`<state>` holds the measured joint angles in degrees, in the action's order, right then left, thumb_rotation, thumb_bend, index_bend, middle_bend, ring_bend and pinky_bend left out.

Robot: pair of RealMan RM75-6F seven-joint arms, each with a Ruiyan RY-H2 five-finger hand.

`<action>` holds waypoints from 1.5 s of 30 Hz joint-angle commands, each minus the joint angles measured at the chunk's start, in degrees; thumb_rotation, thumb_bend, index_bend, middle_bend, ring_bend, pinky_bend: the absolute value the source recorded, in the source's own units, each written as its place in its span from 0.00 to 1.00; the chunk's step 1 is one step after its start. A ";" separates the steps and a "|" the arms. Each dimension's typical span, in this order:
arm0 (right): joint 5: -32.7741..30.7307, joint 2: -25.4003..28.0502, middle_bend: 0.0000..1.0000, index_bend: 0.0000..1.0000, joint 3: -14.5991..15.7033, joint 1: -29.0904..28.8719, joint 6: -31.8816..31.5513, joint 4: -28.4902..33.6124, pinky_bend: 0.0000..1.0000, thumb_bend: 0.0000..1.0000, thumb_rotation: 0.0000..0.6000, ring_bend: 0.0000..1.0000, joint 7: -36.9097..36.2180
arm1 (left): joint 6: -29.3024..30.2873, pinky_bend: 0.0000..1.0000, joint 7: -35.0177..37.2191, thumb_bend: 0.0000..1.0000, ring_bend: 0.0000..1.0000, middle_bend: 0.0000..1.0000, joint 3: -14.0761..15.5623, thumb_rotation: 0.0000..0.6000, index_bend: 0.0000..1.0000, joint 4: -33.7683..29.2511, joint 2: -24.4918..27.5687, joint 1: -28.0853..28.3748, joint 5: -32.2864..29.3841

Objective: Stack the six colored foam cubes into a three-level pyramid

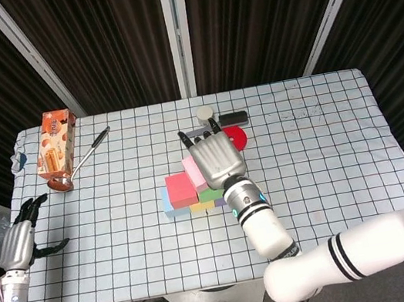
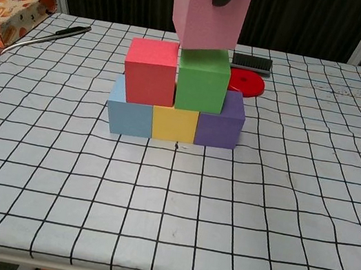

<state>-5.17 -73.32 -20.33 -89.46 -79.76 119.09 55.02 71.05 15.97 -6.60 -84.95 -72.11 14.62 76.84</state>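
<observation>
Dark curtains stand behind the checkered tabletop (image 2: 292, 217). At frame center, my right hand (image 1: 215, 158) holds the pink cube (image 2: 209, 10) tilted, just above the red cube (image 2: 150, 72) and green cube (image 2: 203, 79). At lower left of the head view, my left hand (image 1: 21, 241) holds nothing, fingers apart.

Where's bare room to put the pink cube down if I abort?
The near cloth in front of the stack is bare, and so is the right side past the red disc. It is crowded behind the stack: disc, knife, cap.
</observation>
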 commanded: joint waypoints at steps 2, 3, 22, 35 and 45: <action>-1.58 -2.34 0.74 0.00 -2.04 -0.97 -2.44 -1.58 0.00 0.11 1.00 0.25 0.92 | 0.12 0.17 0.67 0.10 0.01 0.11 0.22 1.00 0.09 0.35 0.17 -0.25 0.26; -1.91 -2.61 0.75 0.00 -2.39 -1.09 -2.65 -1.78 0.00 0.11 1.00 0.25 1.06 | 0.13 0.17 0.78 0.10 0.01 0.11 0.25 1.00 0.09 0.39 0.19 -0.28 0.30; -11.15 -9.43 0.75 0.00 -9.91 -5.42 -7.33 -7.91 0.00 0.11 1.00 0.27 10.32 | 0.00 0.17 2.41 0.10 0.01 0.11 1.10 1.00 0.09 1.72 -0.06 -0.70 1.22; -14.06 -13.25 0.75 0.00 -13.42 -6.61 -10.87 -11.84 0.00 0.11 1.00 0.27 14.76 | -0.17 0.17 3.25 0.10 0.01 0.11 1.28 1.00 0.09 2.02 0.08 -0.66 1.68; -14.44 -14.77 0.76 0.00 -15.02 -5.64 -11.73 -12.81 0.00 0.11 1.00 0.27 16.72 | -0.43 0.17 3.59 0.10 0.01 0.11 1.42 1.00 0.09 2.26 0.08 -0.67 1.70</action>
<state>-19.53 -88.01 -35.26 -95.16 -91.41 106.31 71.63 70.62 19.57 -5.18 -82.69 -72.03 13.95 78.55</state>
